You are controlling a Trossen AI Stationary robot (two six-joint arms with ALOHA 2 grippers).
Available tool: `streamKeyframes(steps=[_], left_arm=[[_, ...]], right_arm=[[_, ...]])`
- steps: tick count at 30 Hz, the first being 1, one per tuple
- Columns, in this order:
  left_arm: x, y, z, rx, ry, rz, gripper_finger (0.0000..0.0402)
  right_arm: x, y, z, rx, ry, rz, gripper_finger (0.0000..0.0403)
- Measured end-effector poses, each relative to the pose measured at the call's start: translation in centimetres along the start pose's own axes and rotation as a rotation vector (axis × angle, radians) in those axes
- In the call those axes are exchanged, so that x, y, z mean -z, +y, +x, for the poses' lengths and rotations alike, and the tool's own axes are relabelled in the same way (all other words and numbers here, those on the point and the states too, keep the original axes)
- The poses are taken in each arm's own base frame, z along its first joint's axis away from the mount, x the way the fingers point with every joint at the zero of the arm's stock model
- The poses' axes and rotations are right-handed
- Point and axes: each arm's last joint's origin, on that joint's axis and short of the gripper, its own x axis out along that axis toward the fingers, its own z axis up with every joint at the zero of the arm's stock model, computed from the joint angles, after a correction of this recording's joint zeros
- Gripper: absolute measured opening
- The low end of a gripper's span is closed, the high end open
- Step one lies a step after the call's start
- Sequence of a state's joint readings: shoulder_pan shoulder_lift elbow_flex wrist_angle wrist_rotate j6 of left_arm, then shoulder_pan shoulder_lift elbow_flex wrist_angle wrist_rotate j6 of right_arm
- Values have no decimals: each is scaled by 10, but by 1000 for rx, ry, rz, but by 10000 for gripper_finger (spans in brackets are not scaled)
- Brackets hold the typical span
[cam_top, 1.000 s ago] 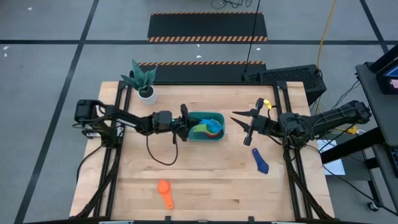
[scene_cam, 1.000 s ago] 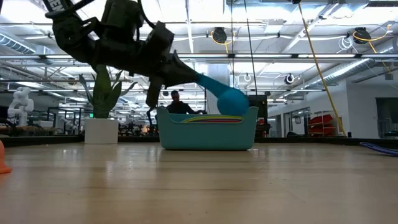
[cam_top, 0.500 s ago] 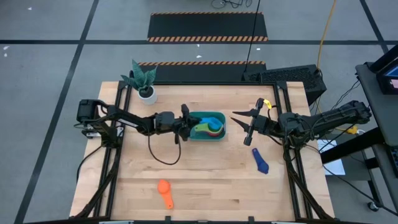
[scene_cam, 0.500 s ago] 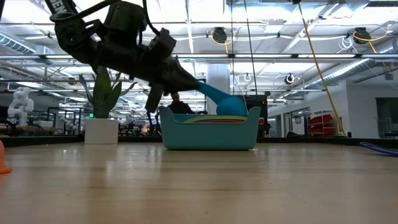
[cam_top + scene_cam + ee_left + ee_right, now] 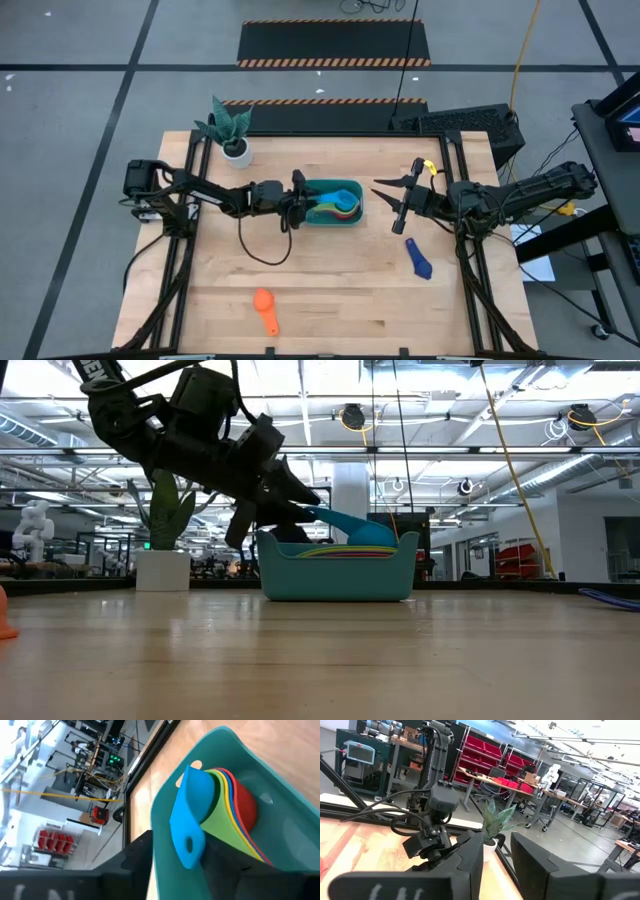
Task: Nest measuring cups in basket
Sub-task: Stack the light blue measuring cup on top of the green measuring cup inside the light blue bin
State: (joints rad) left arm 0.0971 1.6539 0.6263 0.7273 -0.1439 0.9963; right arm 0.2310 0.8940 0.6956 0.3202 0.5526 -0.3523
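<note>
The left gripper (image 5: pixel 296 203) hangs at the basket's (image 5: pixel 356 216) left end, fingers (image 5: pixel 135 855) parted either side of the light blue cup's (image 5: pixel 192 810) handle, not gripping it; that cup lies on the nested stack in the basket. The right gripper (image 5: pixel 392 202), fingers (image 5: pixel 470 855) apart and empty, waits right of the basket. A dark blue cup (image 5: pixel 419 258) and an orange cup (image 5: pixel 265 309) lie on the worktop (image 5: pixel 340 290).

left claw (image 5: pixel 300 497) opened, light blue cup (image 5: pixel 352 530) lowered onto basket (image 5: pixel 337 570) stack
</note>
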Motion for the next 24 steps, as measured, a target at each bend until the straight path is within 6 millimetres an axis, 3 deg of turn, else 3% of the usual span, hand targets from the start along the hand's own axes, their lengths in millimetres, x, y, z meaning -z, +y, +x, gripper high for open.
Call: streamKeyframes(steps=[8,17,24], left_arm=[[2,0,-2,80,-42,-168,224],[7,10,-12,146,-25,-318,230],[0,32,-29,129,-84,-420,230]], right_arm=[[0,0,0,0,0,0,91],[0,0,0,-1,1,0,91],[0,0,0,-1,0,0,91]])
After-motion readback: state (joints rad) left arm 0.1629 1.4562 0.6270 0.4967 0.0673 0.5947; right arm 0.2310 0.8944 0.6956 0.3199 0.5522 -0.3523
